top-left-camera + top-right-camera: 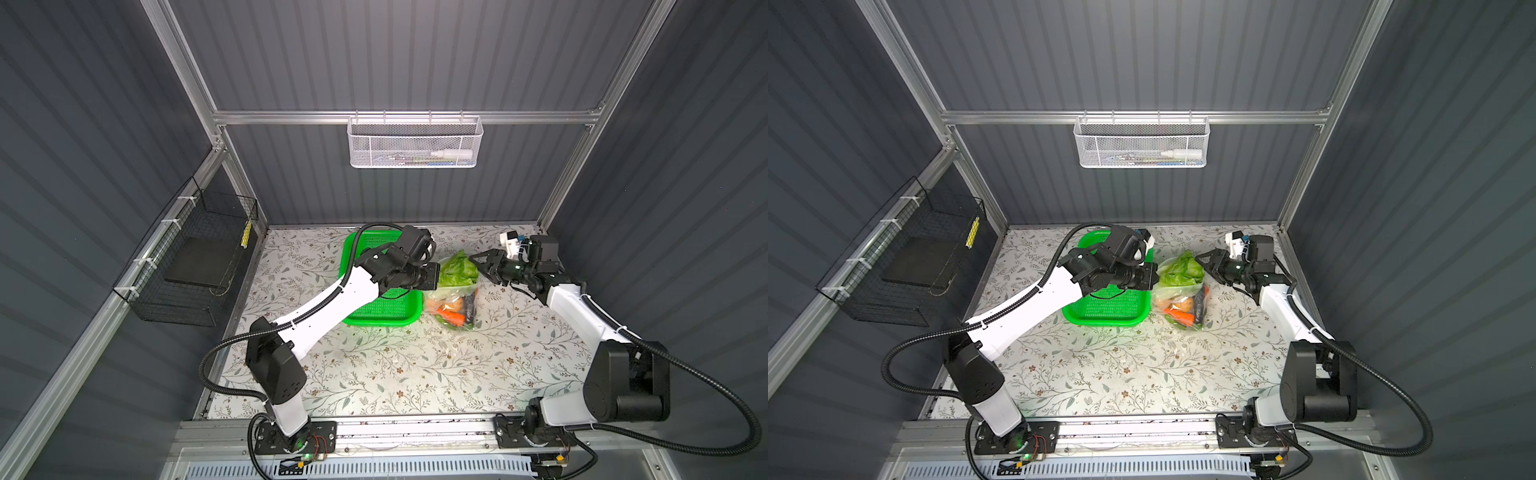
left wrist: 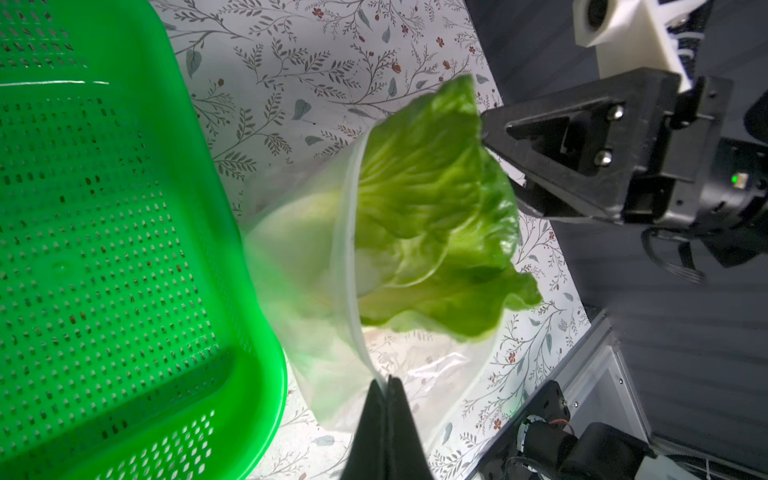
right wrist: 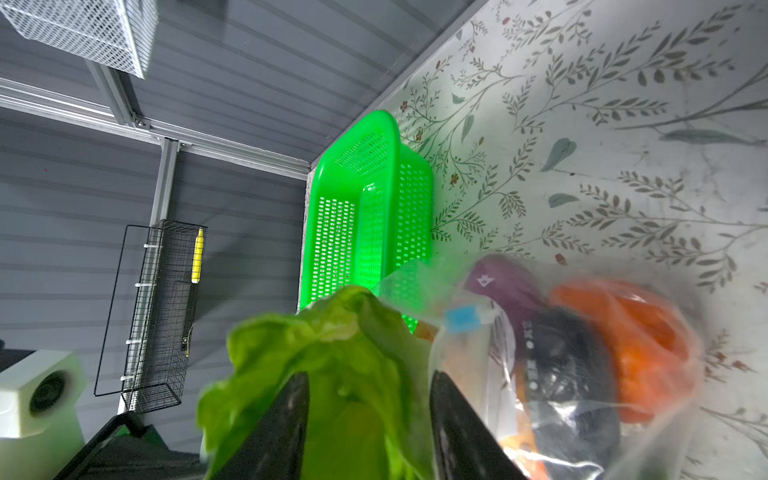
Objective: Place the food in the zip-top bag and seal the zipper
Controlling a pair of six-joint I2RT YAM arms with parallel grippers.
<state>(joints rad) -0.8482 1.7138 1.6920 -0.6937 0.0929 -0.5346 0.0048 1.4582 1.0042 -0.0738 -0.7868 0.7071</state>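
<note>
The clear zip-top bag (image 1: 451, 309) (image 1: 1179, 311) lies right of the green basket. It holds food: a carrot (image 1: 451, 318), a potato (image 1: 455, 305), a dark eggplant (image 3: 569, 365), a purple onion (image 3: 498, 278) and an orange piece (image 3: 631, 324). The pale-green cabbage (image 1: 457, 268) (image 1: 1181, 270) (image 2: 424, 199) (image 3: 324, 353) sits half in the mouth, leaves sticking out. My left gripper (image 1: 435, 279) (image 1: 1152, 277) (image 2: 386, 380) is shut on the zipper strip (image 2: 351, 249). My right gripper (image 1: 478, 264) (image 1: 1204, 262) (image 2: 500, 162) (image 3: 370, 386) is open, fingertips against the leaves. The blue slider (image 3: 461, 318) is on the bag's edge.
The empty green perforated basket (image 1: 376, 320) (image 1: 1100, 320) (image 2: 249, 332) (image 3: 374, 133) stands close to the bag's left, under my left arm. A white mesh basket (image 1: 413, 143) hangs on the back wall. A black wire basket (image 1: 195, 257) hangs on the left wall.
</note>
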